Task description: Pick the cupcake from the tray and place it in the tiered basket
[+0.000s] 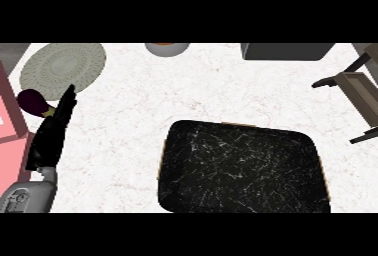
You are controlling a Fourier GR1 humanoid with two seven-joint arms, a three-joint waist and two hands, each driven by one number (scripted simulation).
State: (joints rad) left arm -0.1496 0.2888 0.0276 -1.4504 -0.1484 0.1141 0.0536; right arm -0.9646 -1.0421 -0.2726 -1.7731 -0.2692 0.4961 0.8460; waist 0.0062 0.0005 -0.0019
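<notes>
The black tray (244, 167) with its scratched surface lies low in the centre of the counter, and I see no cupcake on it or anywhere else. At the right edge stands the tiered basket (356, 89), of which only dark rails and a grey shelf show. My left hand (53, 132) rests open at the left side, fingers straight and pointing up, well apart from the tray. My right hand is out of sight.
A dark purple eggplant (33, 100) lies just left of the left hand's fingers. A round woven mat (63, 65) sits at the back left, a grey pot (166, 48) and a grey box (288, 51) along the far edge, and a pink board (10, 122) at the left edge.
</notes>
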